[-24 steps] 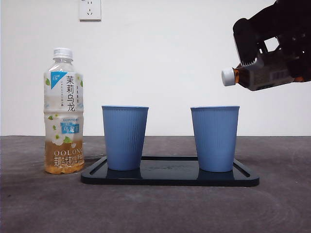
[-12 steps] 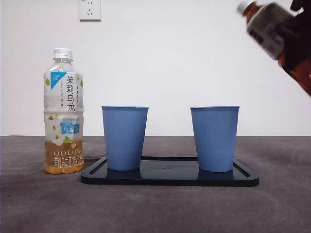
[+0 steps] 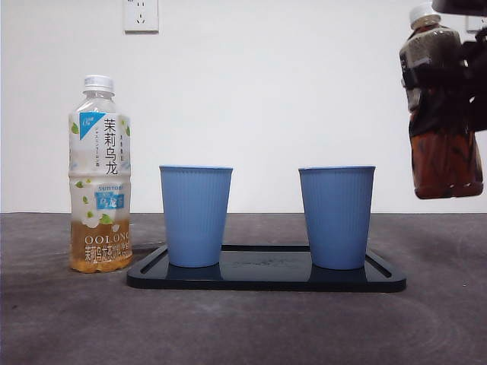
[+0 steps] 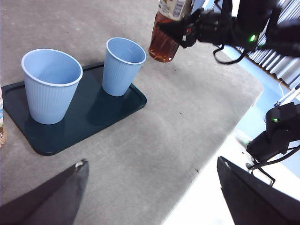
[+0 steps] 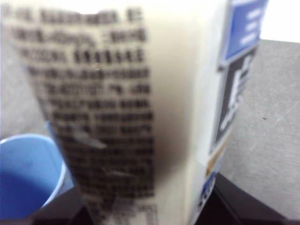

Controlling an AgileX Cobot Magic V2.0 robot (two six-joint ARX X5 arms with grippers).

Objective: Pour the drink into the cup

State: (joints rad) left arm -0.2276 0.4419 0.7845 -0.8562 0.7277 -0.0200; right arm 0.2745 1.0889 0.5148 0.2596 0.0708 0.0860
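A brown drink bottle (image 3: 441, 114) with a white cap hangs upright in the air, to the right of the tray and with its base below the level of the cup rims. My right gripper (image 3: 475, 84) is shut on it around its labelled middle. In the right wrist view the bottle's label (image 5: 131, 112) fills the picture, with a blue cup (image 5: 23, 173) beside it. Two blue ribbed cups (image 3: 195, 217) (image 3: 336, 217) stand on a dark tray (image 3: 266, 277). The left wrist view shows both cups (image 4: 49, 86) (image 4: 123, 65) and the held bottle (image 4: 164, 44). My left gripper (image 4: 150, 201) waits open, away from the tray.
A tall oolong tea bottle (image 3: 100, 175), partly filled, stands on the table left of the tray. A wall socket (image 3: 141, 14) sits high on the back wall. The table's edge (image 4: 225, 136) runs close past the held bottle's side.
The brown bottle was tipped with its neck over the right cup. It has swung back upright and moved right, away from the cup. Cups and tea bottle stayed put.
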